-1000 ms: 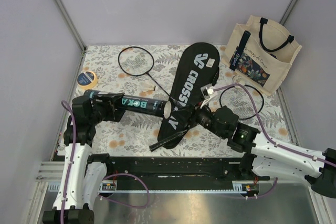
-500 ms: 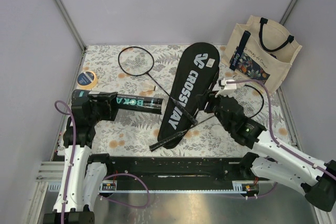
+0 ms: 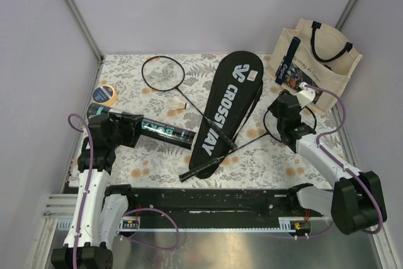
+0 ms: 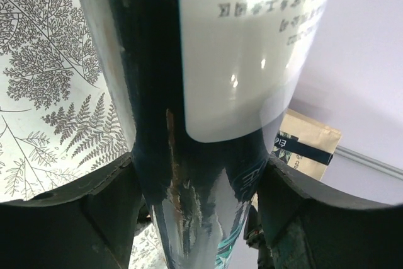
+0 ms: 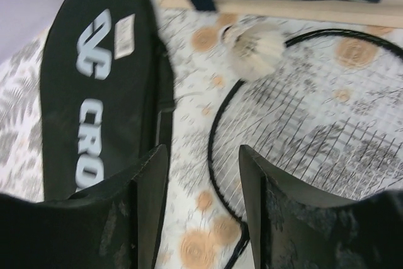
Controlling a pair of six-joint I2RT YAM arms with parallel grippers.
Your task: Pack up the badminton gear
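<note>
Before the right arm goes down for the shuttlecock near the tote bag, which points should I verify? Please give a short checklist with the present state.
1. The right hand is open and empty: ok.
2. The shuttlecock is in plain view ahead of it: ok; it lies at the rim of the racket.
3. Room beside the tote bag: cannot tell; the shuttlecock lies close to it.
4. The left hand holds the tube: ok, a finger on each side.
5. The tube's end is open to receive it: cannot tell.
6. The racket bag is free: not ok; that racket's handle lies across its near end.
</note>
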